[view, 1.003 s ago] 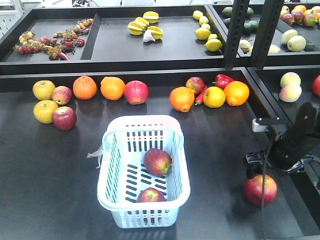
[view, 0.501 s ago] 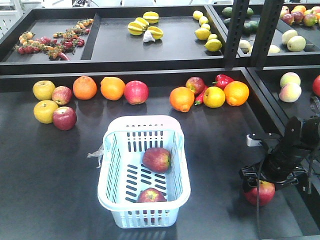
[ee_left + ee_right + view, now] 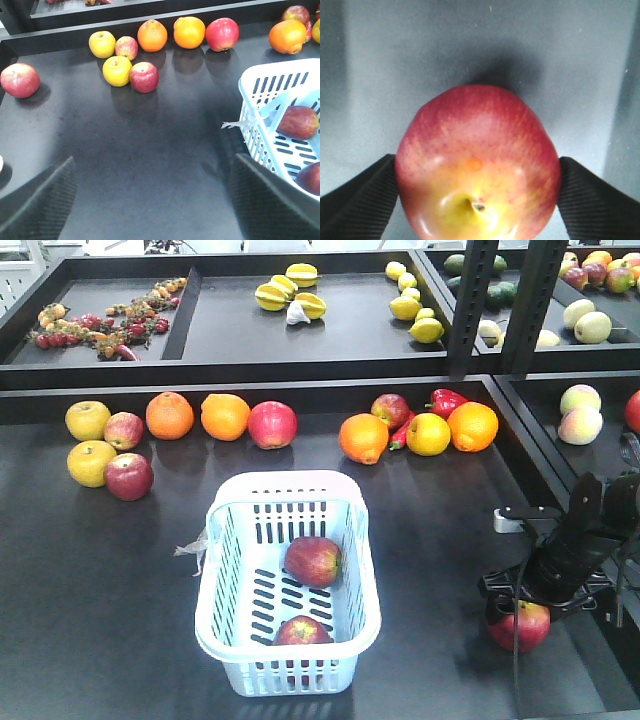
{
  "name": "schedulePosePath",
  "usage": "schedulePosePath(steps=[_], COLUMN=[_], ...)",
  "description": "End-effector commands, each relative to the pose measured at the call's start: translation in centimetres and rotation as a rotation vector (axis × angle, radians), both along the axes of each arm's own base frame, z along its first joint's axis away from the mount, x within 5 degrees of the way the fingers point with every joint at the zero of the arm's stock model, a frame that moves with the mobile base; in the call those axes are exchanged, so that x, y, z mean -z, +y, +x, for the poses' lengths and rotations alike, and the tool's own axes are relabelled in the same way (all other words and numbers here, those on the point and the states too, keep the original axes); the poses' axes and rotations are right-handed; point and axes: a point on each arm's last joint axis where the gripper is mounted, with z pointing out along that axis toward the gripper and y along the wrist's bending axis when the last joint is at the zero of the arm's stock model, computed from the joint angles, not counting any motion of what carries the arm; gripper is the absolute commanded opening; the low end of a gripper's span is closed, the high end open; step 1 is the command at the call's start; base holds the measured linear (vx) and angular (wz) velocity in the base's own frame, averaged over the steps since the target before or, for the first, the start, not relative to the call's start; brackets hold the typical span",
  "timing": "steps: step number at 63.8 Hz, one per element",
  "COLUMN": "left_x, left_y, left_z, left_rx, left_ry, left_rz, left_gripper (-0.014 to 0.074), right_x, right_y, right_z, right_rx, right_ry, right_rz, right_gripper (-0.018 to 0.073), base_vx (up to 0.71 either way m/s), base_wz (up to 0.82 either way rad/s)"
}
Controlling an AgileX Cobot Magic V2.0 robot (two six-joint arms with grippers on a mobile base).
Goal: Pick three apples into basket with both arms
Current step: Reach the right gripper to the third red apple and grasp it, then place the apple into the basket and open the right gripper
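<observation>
The pale blue basket stands mid-table with two red apples inside; the left wrist view shows its rim and both apples. A third apple, red with a yellow stem end, rests on the table at the right. My right gripper is down over it, one finger pressed on each side. My left gripper hangs open over bare table left of the basket, holding nothing. It is out of the front view.
Along the back edge lie yellow apples, small red apples, oranges and a red pepper. A raised black ledge backs the table. A black post and side shelves with fruit stand at the right.
One second ago the right gripper was above and right of the apple. It came down around it and has held almost still for the last half second. The basket and its apples stay put.
</observation>
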Motion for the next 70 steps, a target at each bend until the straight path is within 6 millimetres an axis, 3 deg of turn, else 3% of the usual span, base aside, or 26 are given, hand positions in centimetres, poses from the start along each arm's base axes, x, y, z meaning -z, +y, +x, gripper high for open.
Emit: schedulePosePath(steps=[1,18,40,52,61,70], left_x=[-1.2,-1.2,-1.2,-1.2,-1.2,-1.2], left_y=[0.0,0.0,0.0,0.0,0.0,0.0], left_z=[0.3,0.3,0.3,0.3,0.3,0.3], left_rx=[-0.001,-0.001,-0.001,-0.001,-0.001,-0.001], left_ry=[-0.079,-0.079,-0.079,-0.079,-0.079,-0.079], left_rz=[-0.014,-0.014,-0.014,-0.014,-0.014,-0.014], left_gripper=[0.0590,0.0590,0.0590,0.0590,0.0590,0.0590], right_x=[-3.1,-11.2,-19.4,-20.9,-20.3,-19.3], right_y=[0.1,2.4,11.0,15.7,19.0,21.2], right_z=[0.1,-1.4,-6.3,-8.3,-8.9,-8.6], right_rx=[0.024,-0.045,-0.339,-0.481,-0.559,-0.589], right_ry=[-0.058,-0.225,-0.440,-0.550,-0.612,-0.660], right_rz=[0.024,0.058,0.120,0.174,0.208,0.226], right_gripper=[0.0258,0.0258,0.0258,0.0258,0.0260,0.0286], base_vx=[0.00,0.00,0.00,0.00,0.00,0.00], base_wz=[0.00,0.00,0.00,0.00,0.00,0.00])
